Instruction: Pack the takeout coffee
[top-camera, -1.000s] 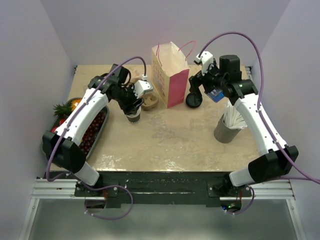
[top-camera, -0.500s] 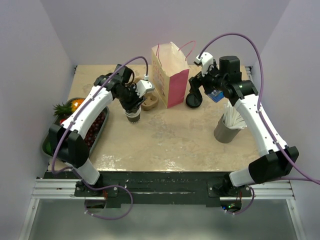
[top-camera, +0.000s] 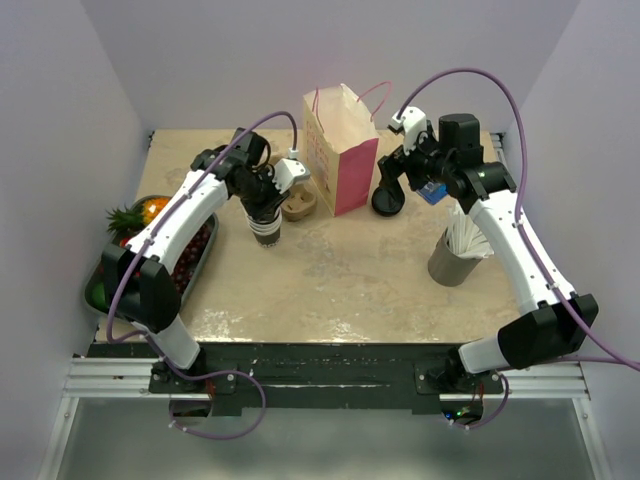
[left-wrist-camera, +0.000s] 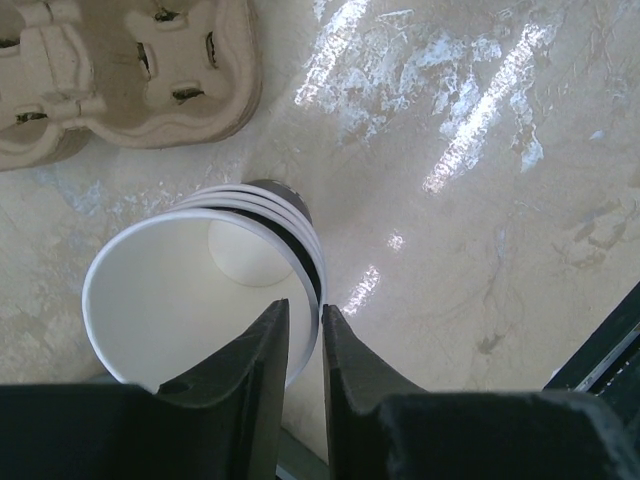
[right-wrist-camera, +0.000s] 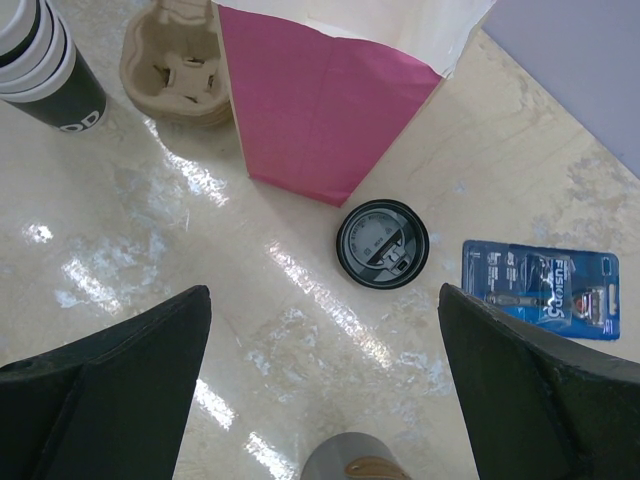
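At the far left of the table (top-camera: 340, 275), a tray (top-camera: 205, 265) of fruit is seen, partly covered by the left arm.

Just right of it, the left gripper (left-wrist-camera: 305, 308) is set down over the stacked cups (left-wrist-camera: 190, 290). One finger is placed inside the top cup and one outside, with the rim caught in the narrow gap between them. The jaws are nearly together; whether the wall is actually pinched cannot be told. The stack is lidless, white-rimmed and dark-banded, and stands upright.

A moulded cardboard carrier (left-wrist-camera: 130, 70) is noted just beyond the stack, apart from it.

At centre, a cream and pink paper bag (right-wrist-camera: 320, 110) is stood upright, mouth open upward.

A loose black cup lid is found on the table just beside the bag's right side, outside it. It is round and lies flat, with no cup under it.

The right gripper (right-wrist-camera: 322, 292) is held above the lid with jaws spread wide. Nothing is touched or held by it.

Further right, a blue blister pack (right-wrist-camera: 545, 300) is laid flat near the lid. A grey holder (top-camera: 455, 262) of white sticks is stood nearer the arm bases.
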